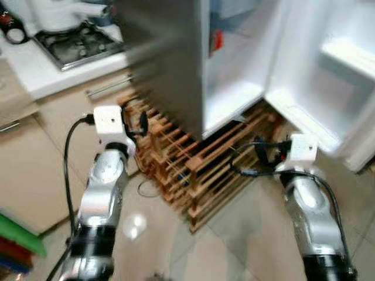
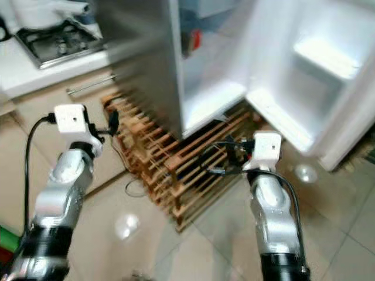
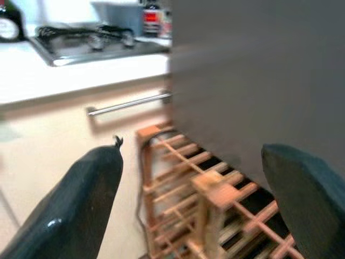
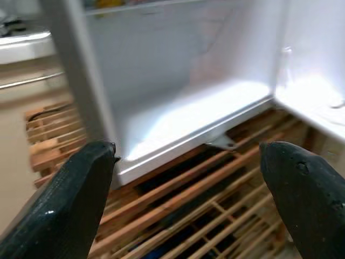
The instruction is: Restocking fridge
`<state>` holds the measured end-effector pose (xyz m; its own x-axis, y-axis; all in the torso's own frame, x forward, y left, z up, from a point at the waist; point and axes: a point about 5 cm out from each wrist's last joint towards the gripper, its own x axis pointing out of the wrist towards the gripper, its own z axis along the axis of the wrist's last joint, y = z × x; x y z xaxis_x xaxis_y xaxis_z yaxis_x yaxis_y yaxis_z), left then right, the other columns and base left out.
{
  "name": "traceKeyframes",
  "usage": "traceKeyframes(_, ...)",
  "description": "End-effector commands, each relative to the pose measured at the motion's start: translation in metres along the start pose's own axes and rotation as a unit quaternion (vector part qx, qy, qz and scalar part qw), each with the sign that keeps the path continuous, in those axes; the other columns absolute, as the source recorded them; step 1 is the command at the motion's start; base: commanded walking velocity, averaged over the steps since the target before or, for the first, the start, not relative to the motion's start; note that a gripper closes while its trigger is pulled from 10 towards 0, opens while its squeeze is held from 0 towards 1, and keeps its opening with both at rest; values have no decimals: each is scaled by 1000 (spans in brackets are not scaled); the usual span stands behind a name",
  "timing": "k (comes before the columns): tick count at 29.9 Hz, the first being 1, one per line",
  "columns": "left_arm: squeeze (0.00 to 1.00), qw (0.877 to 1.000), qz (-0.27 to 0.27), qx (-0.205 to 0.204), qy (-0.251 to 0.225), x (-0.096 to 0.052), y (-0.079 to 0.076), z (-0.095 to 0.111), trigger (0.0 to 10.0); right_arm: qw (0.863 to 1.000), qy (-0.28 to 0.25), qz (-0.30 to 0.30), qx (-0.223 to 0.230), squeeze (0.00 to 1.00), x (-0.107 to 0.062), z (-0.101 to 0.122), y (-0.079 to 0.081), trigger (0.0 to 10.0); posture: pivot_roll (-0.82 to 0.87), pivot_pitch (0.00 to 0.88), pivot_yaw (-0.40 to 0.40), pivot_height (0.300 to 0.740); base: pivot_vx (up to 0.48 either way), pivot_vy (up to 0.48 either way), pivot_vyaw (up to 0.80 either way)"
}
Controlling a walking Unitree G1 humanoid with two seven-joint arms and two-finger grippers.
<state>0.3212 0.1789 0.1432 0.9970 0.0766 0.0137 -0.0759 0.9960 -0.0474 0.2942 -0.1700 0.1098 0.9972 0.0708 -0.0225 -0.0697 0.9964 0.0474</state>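
Open fridge (image 4: 178,116) stands just ahead of both empty, spread grippers: left gripper (image 3: 194,199), right gripper (image 4: 188,199).

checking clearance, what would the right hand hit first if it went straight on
Probably the white bottom ledge of the open fridge, just above the slatted wooden rack; depth is unclear. The right hand is open and empty.

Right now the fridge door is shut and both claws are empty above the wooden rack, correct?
Not quite. The fridge door stands open, as the left eye view shows. Both the left claw and right claw are indeed open and empty above the wooden rack.
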Motion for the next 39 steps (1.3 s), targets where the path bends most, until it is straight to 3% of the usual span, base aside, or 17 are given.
traceKeyframes(1, 0, 1000, -7, -1, -6, 1, -6, 3, 10000, 1000, 6, -21, -4, 0, 0, 0, -11, 10000, -45, 0, 63, 740, 240, -412, 0)
traceKeyframes(13, 0, 1000, 4, 22, 5, 4, -5, 1, 10000, 1000, 1, -20, -13, 0, 1, 0, -9, 10000, -49, 0, 65, 740, 204, -396, 195)
traceKeyframes(26, 0, 1000, 11, 6, 3, 5, -5, 0, 10000, 999, 9, -38, -10, 0, 0, -2, -18, 10000, -53, 0, 67, 740, 317, -195, 434)
traceKeyframes(30, 0, 1000, 20, 5, 1, 6, -2, 1, 10000, 999, 14, -46, -22, 0, 7, 3, -35, 10000, -51, 0, 71, 740, 0, 0, 0)
traceKeyframes(34, 0, 1000, 18, 4, 1, 6, -2, 1, 10000, 998, 15, -49, -23, 0, 10, 6, -40, 10000, -46, 0, 73, 740, 0, 0, 0)
traceKeyframes(37, 0, 1000, 14, 9, 0, 5, 3, 3, 10000, 997, 17, -69, -29, 0, 18, 13, -59, 10000, -21, 0, 94, 740, 0, 0, 0)
traceKeyframes(38, 0, 1000, 14, 9, 0, 5, 3, 3, 10000, 997, 17, -69, -29, 0, 18, 13, -59, 10000, -21, 0, 94, 740, 0, 0, 0)
traceKeyframes(39, 0, 1000, 14, 16, 0, 5, 7, 5, 10000, 995, 15, -95, -36, 0, 19, 16, -72, 10000, -10, 0, 107, 740, 0, 0, 0)
